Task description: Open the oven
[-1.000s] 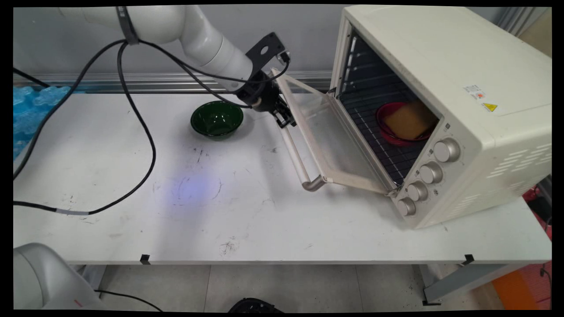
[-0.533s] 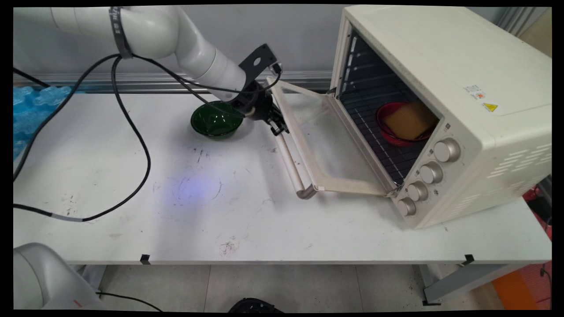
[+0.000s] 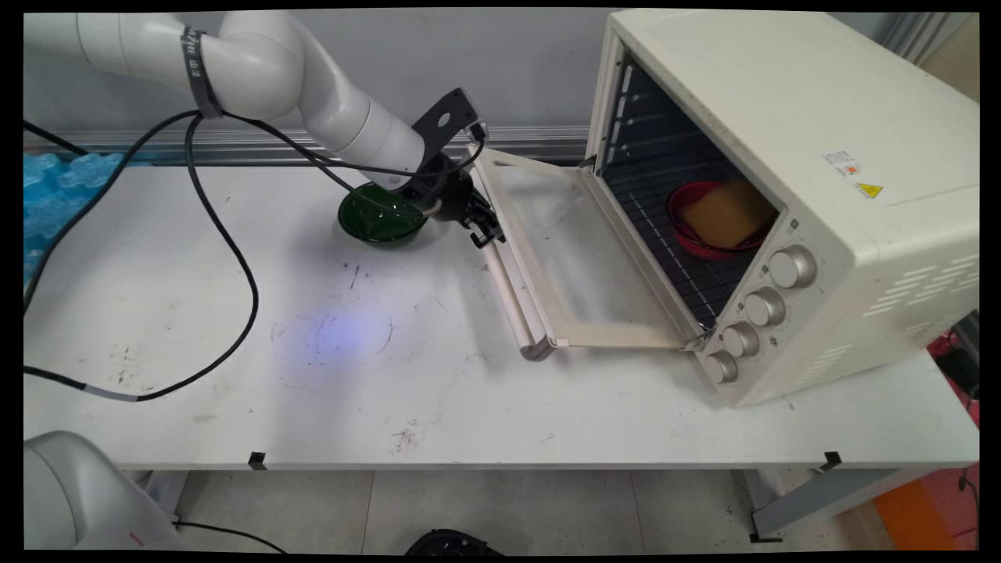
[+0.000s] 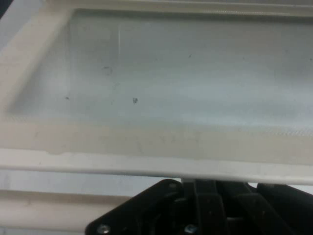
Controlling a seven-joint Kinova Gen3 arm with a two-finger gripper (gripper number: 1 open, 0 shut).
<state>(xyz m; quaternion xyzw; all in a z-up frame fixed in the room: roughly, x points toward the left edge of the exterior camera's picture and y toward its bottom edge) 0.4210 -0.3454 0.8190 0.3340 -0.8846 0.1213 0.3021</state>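
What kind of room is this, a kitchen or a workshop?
Most likely a robot lab staged as a kitchen: a scuffed white table holds a toaster oven and a green bowl, with cables dangling.

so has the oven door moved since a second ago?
Yes. The oven door has swung further down toward the table, its handle lower and farther from the oven body.

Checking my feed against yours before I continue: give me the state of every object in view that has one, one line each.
Toaster oven: upright on the table, cavity open.
Oven door: swung down, nearly flat.
Door handle: gripper at its far end; grip unclear.
Red bowl: on the oven rack, holding a tan square slab.
Green bowl: upright on the table, looks empty, partly behind the arm.
Knobs: four; settings unreadable.
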